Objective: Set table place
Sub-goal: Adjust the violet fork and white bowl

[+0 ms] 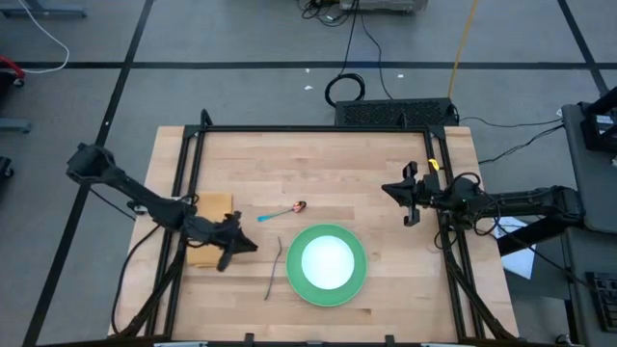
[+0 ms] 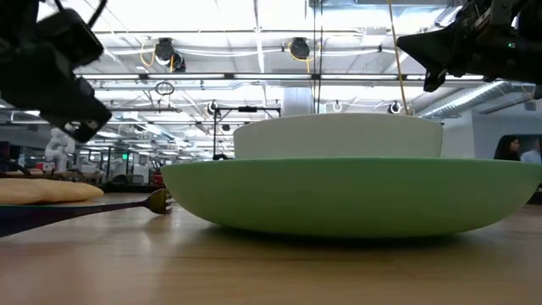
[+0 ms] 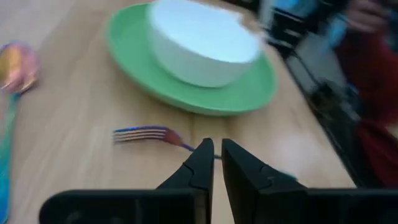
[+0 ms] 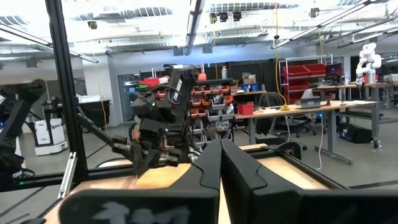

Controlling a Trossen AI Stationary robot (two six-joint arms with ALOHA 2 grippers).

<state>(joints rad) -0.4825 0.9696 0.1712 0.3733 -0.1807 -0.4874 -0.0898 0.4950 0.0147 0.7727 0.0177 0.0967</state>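
Observation:
The green plate [image 1: 359,280] lies near the table's near edge with the white bowl [image 1: 328,260] standing in it; both also show in the left wrist view, the plate [image 3: 249,93] and the bowl [image 3: 199,50]. The fork [image 1: 275,268] lies flat just left of the plate. The spoon [image 1: 285,210] lies farther back. The tan cloth [image 1: 207,217] lies at the left. My left gripper [image 1: 253,247] is shut and empty, above the table between cloth and fork. My right gripper [image 1: 405,198] is shut and empty, held high at the right.
The table's black frame [image 1: 318,128] runs along the far edge and both sides. Bare wood [image 1: 337,173] lies between the spoon and the far edge. A person's sleeve [image 3: 373,81] shows beyond the table in the left wrist view.

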